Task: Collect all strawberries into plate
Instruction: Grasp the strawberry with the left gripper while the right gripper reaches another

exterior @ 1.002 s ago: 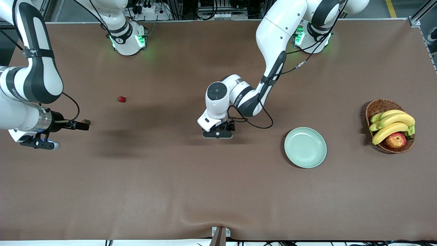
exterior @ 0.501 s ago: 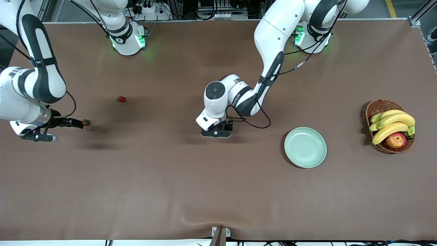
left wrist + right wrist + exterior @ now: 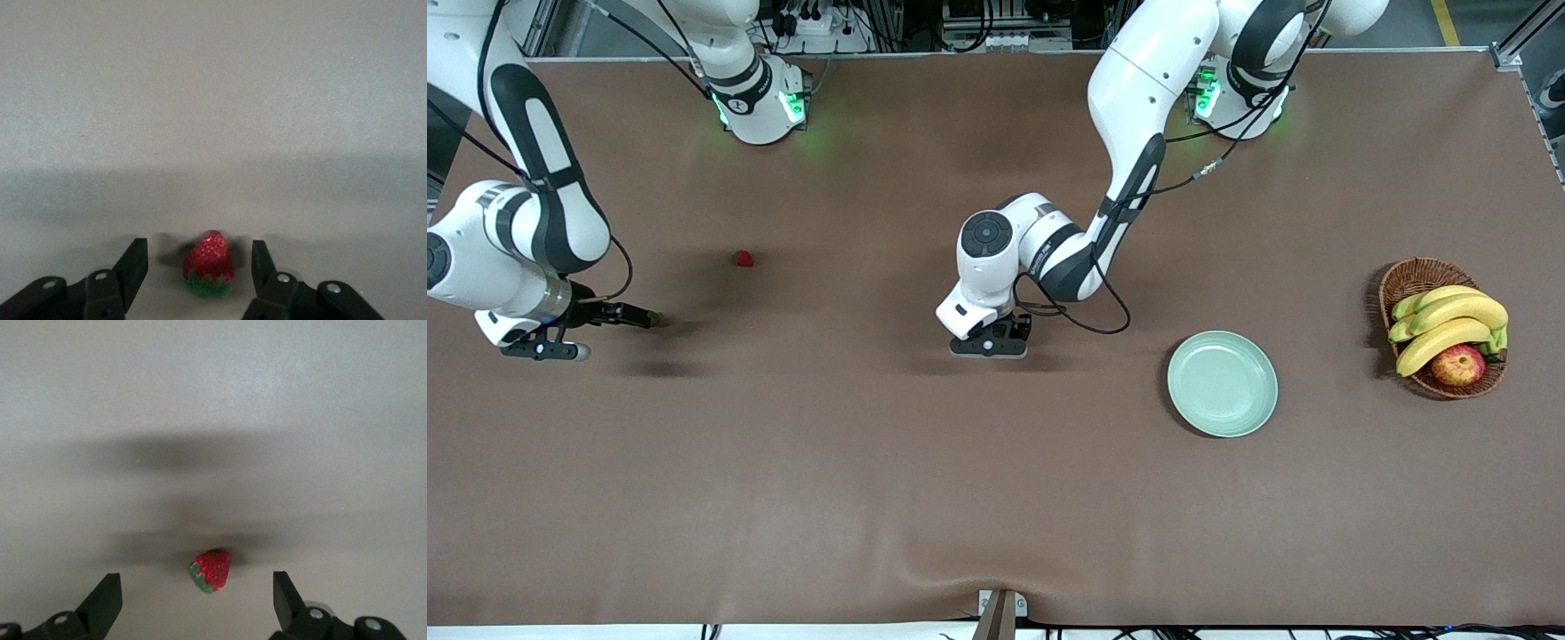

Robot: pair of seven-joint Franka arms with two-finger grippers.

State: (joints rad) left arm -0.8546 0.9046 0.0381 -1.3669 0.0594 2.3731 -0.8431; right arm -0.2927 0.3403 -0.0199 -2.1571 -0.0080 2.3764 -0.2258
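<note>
The brown desk (image 3: 960, 498) carries two white arms. The left arm reaches from its base down to the middle of the desk, and the right arm bends out to its own end. At the left arm's end stands one wicker basket (image 3: 1405, 283) with a bunch of bananas (image 3: 1449, 322) and one apple (image 3: 1458, 364). One pale green plate (image 3: 1223, 384) lies empty between the basket and the middle of the desk. The left hand (image 3: 990, 345) is set low on the desk with its fingers apart. Its wrist view shows the middle strawberry (image 3: 209, 265) lying on the desk straight between them, with a small gap on each side. That berry's long axis runs along the gap, leafy top toward the wrist, so the fingers would meet its flanks. The right hand (image 3: 649, 317) is also low with its fingers wide apart. The end strawberry (image 3: 211, 571) lies on the desk between them, slightly tilted and well clear of both. There are three strawberries in all. The third, the loose strawberry (image 3: 743, 259), lies alone, farther from the front camera than the right hand. The left hand is much nearer to the plate, so its berry looks likely to go first, and none is in the plate yet.
</note>
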